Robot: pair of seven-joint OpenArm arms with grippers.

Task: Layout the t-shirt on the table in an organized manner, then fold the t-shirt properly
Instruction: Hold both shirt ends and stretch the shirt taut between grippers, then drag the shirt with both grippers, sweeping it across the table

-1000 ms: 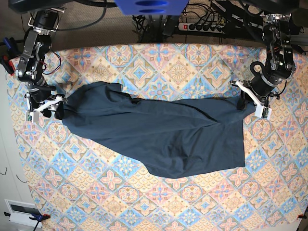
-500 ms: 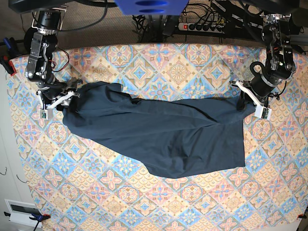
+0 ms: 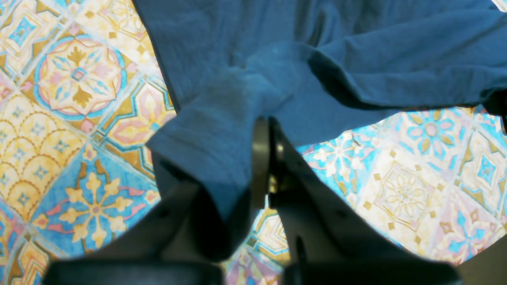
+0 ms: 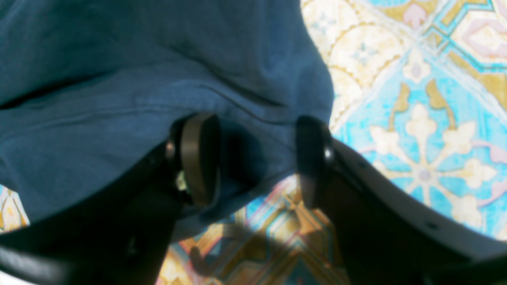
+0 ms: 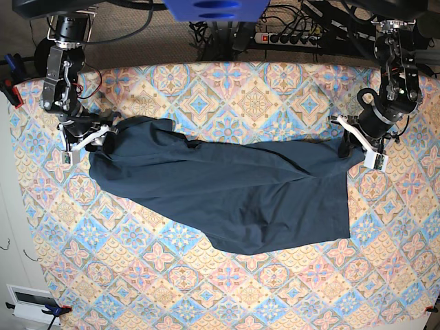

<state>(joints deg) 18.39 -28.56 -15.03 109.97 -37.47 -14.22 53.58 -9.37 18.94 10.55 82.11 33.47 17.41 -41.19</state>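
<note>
Stretching: the t-shirt (image 5: 227,189) lies spread across the middle of the counter (image 5: 206,89), drawn out sideways between the two arms, wrinkled, not flat.
left end effector (image 3: 264,134): pressed together, pinching a bunched fold at the shirt's edge; cloth drapes over one finger (image 3: 259,158) and hangs down in front of it. In the base view it sits at the shirt's right end (image 5: 357,141).
right end effector (image 4: 253,158): spread wide, pads well apart. The shirt's edge lies between and behind the pads; neither pad clamps it. One pad (image 4: 196,158) sits against the cloth; the other (image 4: 311,158) sits at the cloth's edge, beside bare counter. In the base view it sits at the shirt's left end (image 5: 93,137).
shirt shape: top edge runs roughly straight from one end effector to the other, with a small peak near the left-centre. Lower edge sags into a broad flap toward the counter's near side, deepest right of centre.
shirt surface: long diagonal creases run along its length; the folds are thicker at the pinched end.
counter: patterned cloth, bare on all sides of the shirt.
background: a power strip (image 5: 289,38) and cables beyond the far edge.
</note>
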